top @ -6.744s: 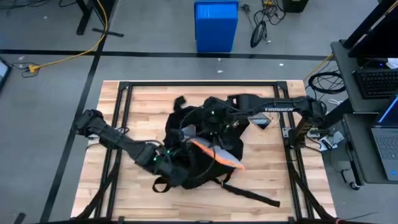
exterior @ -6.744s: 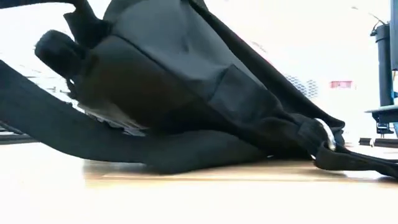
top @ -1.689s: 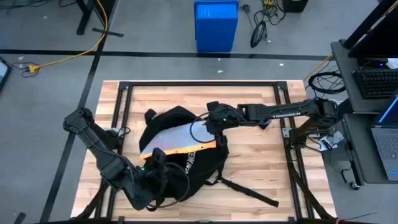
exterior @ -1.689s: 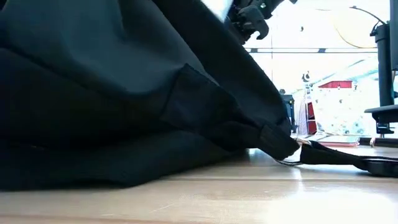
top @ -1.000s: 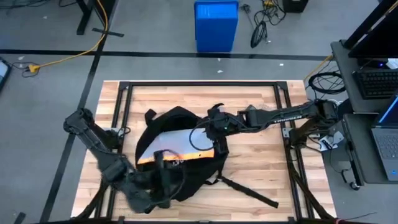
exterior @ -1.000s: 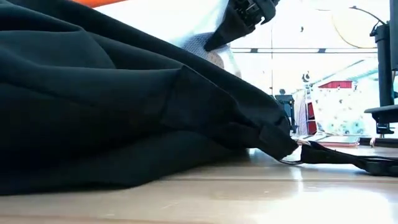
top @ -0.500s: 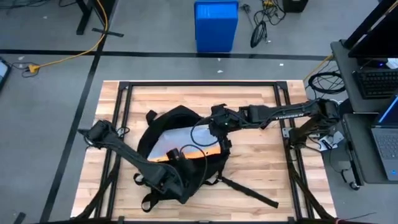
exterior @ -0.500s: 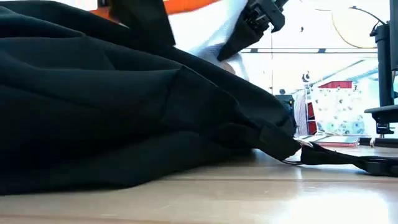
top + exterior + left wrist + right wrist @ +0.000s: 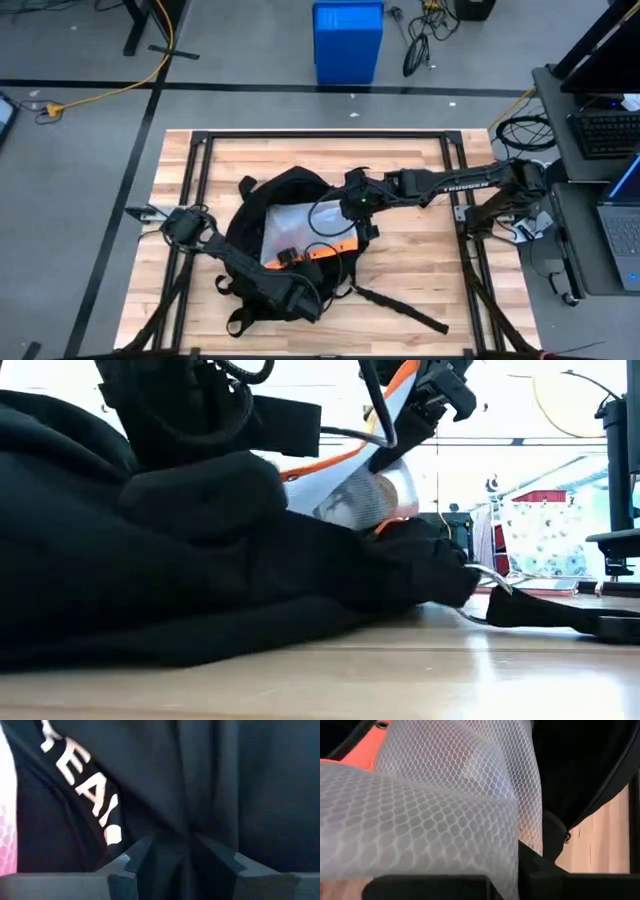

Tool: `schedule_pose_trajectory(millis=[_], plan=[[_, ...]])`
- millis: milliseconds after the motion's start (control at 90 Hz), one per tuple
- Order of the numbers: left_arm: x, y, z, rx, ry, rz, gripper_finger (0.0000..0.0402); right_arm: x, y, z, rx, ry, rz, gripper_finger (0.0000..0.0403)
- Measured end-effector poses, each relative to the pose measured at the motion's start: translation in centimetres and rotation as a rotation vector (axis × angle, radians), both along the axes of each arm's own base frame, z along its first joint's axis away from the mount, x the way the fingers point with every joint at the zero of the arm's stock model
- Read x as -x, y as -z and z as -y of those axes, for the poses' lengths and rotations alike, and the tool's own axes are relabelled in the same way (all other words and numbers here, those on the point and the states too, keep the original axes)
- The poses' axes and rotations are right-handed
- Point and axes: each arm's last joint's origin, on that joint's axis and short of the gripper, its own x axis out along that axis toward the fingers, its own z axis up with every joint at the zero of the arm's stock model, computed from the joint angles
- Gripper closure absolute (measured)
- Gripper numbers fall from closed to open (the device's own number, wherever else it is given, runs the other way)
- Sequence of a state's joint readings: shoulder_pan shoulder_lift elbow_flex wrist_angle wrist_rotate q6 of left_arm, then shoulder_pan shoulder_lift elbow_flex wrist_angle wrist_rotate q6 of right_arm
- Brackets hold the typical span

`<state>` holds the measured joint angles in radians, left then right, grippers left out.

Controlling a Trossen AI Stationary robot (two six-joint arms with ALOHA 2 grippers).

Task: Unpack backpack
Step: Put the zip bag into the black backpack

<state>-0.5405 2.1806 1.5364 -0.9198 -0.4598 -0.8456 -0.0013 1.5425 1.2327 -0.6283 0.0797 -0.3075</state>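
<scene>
Centre frame, your left end effector [image 9: 300, 296] pinches the backpack [image 9: 285, 195] fabric; your right end effector [image 9: 357, 212] grips a white-and-orange mesh pouch [image 9: 300, 232] above the table [image 9: 420, 270].

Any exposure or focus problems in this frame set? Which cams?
Low view: room behind is blown out white, backpack reads as near-featureless black, glare on the table. Left wrist view: dark, the fabric close up, lettering soft. Right wrist view: white mesh fills the frame, slightly blurred. High view: evenly lit.

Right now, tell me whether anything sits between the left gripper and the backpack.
Nothing visible does: the left gripper is already down on the backpack, black fabric bunched between its fingers.
</scene>
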Motion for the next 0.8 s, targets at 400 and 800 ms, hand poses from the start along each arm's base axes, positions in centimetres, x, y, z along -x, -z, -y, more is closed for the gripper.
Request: schedule_pose_trajectory(millis=[400,800], plan=[[5.2,-6.0,4.3,0.044,0.392,-0.075,0.0398,1.1,0.6,-3.9,-0.225,-0.057,-0.123,0.0399],[12.9,-14.2,7.3,-0.009,0.685,0.119,0.0401,0.9,-1.7,-9.0,-0.312,-0.159,-0.011,0.0399]])
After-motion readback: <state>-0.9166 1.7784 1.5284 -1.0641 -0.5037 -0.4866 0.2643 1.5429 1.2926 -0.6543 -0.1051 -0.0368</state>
